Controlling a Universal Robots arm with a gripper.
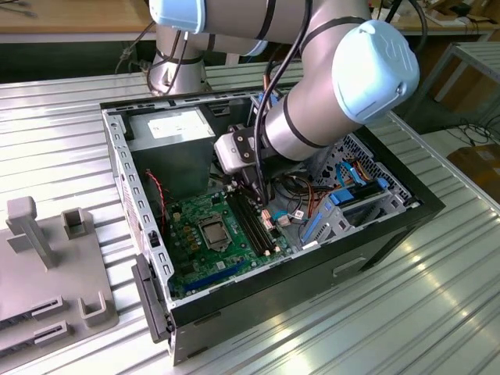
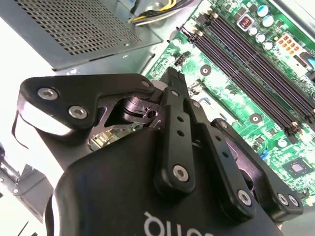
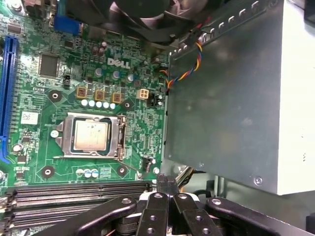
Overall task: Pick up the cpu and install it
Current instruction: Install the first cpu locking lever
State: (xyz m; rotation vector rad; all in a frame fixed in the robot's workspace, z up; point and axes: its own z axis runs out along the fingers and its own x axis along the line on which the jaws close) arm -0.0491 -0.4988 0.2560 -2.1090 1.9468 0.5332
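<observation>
Sitting in mobo socket (image 3: 91, 136): cpu (image 3: 90, 135); ribbed metal table (image 1: 437, 297).

Open case (image 1: 258, 297) on slatted table (image 1: 437, 312); gripper (image 1: 262, 205) over memory slots (image 1: 254, 226), beside cpu (image 1: 213, 230) in socket.

Silver-grey arm (image 1: 312, 117), pale blue joint caps, black cable, black tool (image 2: 170, 81) (silver screws throughout)

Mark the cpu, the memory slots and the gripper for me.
cpu (image 3: 90, 134): first wrist view, middle of its metal top.
memory slots (image 2: 256, 64): second wrist view, along one slot.
gripper (image 3: 166, 183): first wrist view, its closed tips.
</observation>
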